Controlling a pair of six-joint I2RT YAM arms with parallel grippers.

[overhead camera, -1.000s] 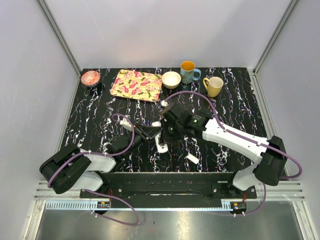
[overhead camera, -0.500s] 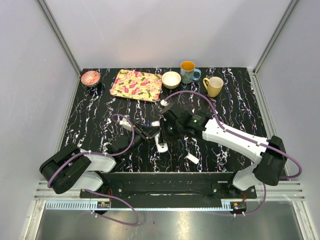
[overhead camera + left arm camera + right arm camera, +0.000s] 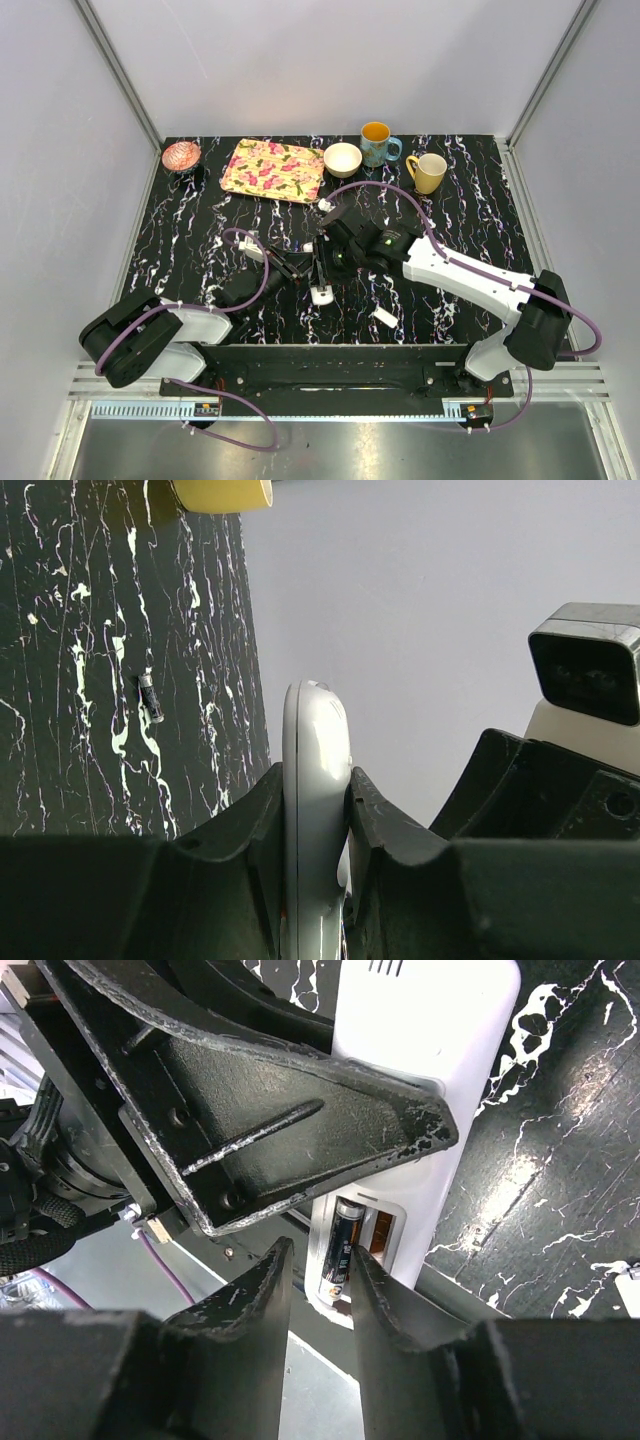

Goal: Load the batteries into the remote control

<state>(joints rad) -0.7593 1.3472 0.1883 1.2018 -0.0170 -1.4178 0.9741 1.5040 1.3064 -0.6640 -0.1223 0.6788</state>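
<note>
- The remote control is in the middle of the table, between the two arms. The left claw is pressed on its front and back faces. This grip should hold firm, so that the open compartment does not turn away.
- The right claw hangs just over the compartment with its fingers a little spread. I judge it pinches nothing.
- One battery lies in the compartment. I judge the step is to seat it. The claw should pull straight back, so that a finger does not catch the battery and lift it out.
- Count: one table.
- One flowered tray.
- Two mugs, a blue mug and a yellow mug.
- Two bowls, a white bowl and a pink bowl.
- One remote control.
- One loose white cover.
- Two batteries that I can see: the one in the compartment and a second battery on the table.
</note>
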